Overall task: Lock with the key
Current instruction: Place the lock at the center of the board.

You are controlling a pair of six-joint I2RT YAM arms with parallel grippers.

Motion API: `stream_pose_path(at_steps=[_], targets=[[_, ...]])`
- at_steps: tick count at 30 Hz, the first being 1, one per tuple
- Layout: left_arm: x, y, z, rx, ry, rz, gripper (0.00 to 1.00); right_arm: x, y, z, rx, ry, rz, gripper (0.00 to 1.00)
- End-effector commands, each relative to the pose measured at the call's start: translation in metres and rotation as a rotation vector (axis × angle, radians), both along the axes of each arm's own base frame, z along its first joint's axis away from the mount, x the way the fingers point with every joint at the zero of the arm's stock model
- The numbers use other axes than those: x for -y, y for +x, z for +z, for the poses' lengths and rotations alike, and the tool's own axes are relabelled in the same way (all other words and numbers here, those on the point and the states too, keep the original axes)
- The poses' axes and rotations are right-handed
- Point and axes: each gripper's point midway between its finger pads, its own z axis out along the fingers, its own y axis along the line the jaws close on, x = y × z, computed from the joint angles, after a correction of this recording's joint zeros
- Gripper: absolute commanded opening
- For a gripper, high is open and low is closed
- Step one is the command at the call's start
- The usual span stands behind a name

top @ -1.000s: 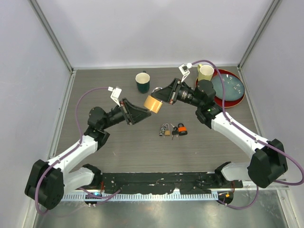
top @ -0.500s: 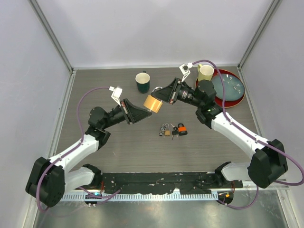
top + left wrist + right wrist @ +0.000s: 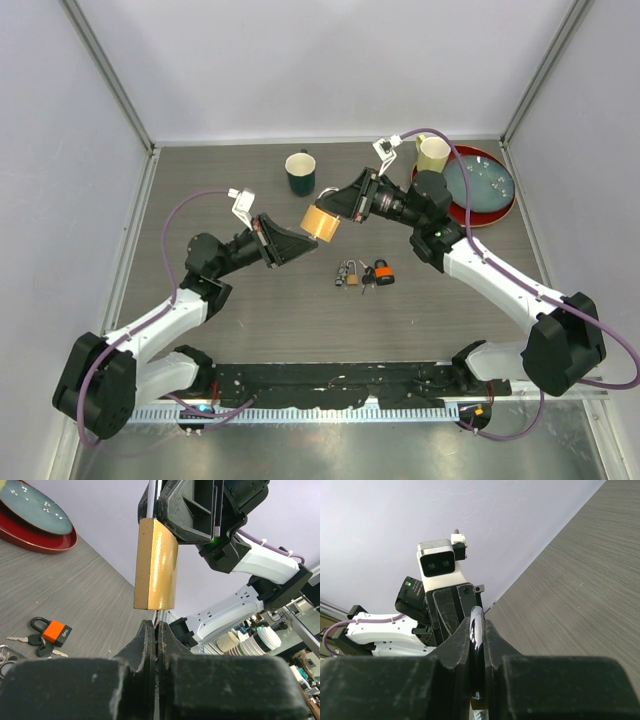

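Note:
A large brass padlock [image 3: 320, 221] hangs in the air between the two arms. My right gripper [image 3: 340, 201] is shut on its chrome shackle [image 3: 477, 630], which fills the gap between the fingers in the right wrist view. In the left wrist view the padlock [image 3: 156, 565] hangs upright just above my left gripper [image 3: 157, 626]. A thin key [image 3: 158, 616] runs from the padlock's underside down between the shut fingers. From above, my left gripper [image 3: 303, 236] meets the padlock's lower left end.
On the table below lie a small orange padlock [image 3: 383, 272] and a small brass padlock [image 3: 350, 272] with loose keys. A dark green mug [image 3: 300, 172] stands at the back. A yellow mug [image 3: 433, 153] and a red plate [image 3: 505, 208] sit back right.
My left gripper has shut on the key under the padlock. The left arm has moved slightly and the padlock has hardly moved. The right grip is unchanged.

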Motion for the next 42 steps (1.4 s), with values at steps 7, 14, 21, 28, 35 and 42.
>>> stream_pose_path(at_steps=[7, 14, 21, 28, 35, 42], targets=[[-0.002, -0.018, -0.006, 0.024, -0.017, -0.048, 0.00, 0.013, -0.010, 0.071, 0.197, 0.162, -0.030, 0.01], [-0.002, -0.019, -0.007, 0.020, -0.017, -0.048, 0.00, 0.015, -0.011, 0.071, 0.206, 0.170, -0.037, 0.01], [-0.002, -0.021, -0.009, 0.020, -0.018, -0.052, 0.00, 0.017, -0.013, 0.072, 0.232, 0.182, -0.044, 0.01], [-0.003, -0.022, -0.010, 0.020, -0.015, -0.052, 0.00, 0.019, -0.021, 0.076, 0.267, 0.216, -0.020, 0.01], [-0.003, -0.023, -0.012, 0.020, -0.014, -0.052, 0.00, 0.020, -0.023, 0.081, 0.276, 0.225, -0.020, 0.01], [-0.004, -0.028, -0.015, 0.022, -0.007, -0.063, 0.00, 0.023, -0.026, 0.082, 0.291, 0.231, -0.017, 0.01]])
